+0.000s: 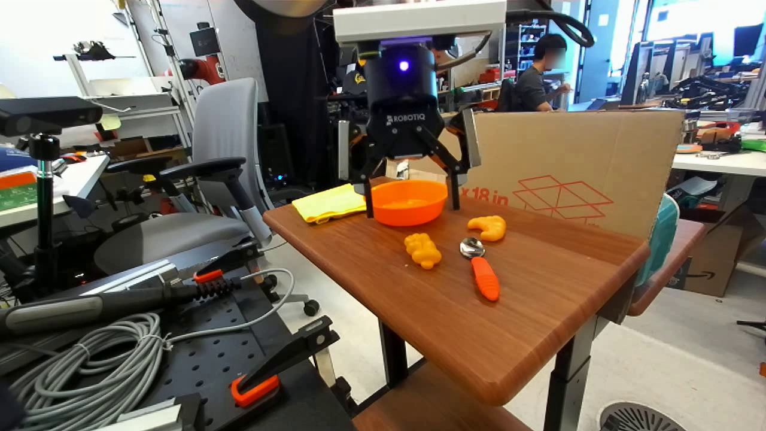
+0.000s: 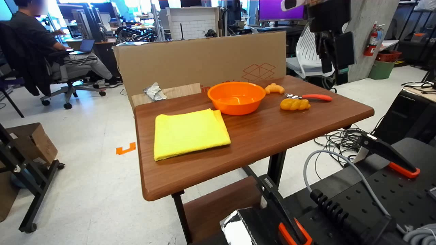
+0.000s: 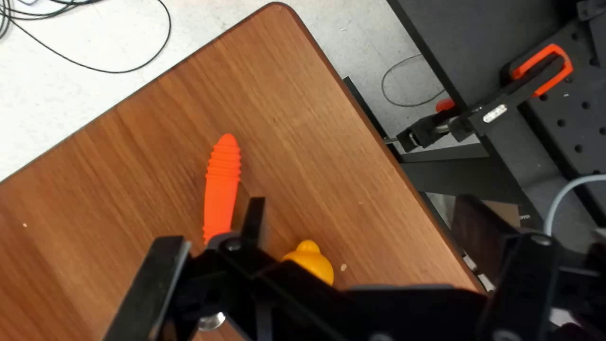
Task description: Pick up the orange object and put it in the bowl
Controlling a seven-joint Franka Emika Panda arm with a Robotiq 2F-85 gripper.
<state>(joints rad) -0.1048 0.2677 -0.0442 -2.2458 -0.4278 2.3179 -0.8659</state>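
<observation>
Behind a brown wood-grain tabletop point(image 1: 550, 281), an upright sheet of tan cardboard point(image 1: 574, 143) is standing, and farther back a dark-shirted person point(image 1: 531, 87) is sitting. A black two-fingered gripper point(image 1: 413, 205) is hanging above the tabletop, its jaws spread wide. Below the jaws, a knobbly, braid-like yellow-orange lump point(image 1: 423, 250) is lying on the tabletop; in the wrist view it is showing between the fingers, partly hidden by the linkage. Also lower than the jaws, a curved, crescent-shaped yellow-orange lump point(image 1: 495, 227) is lying near the metal head of a spoon point(image 1: 481, 267) with a ribbed, bright-orange handle. I cannot tell which lump is the task's orange object. In an exterior view, a shallow, round, plastic-looking bright-orange bowl point(image 1: 410, 212) is showing between the spread fingers, behind and below them. Farther from the jaws, a folded yellow cloth point(image 2: 190, 134) is lying just beside the bowl.
</observation>
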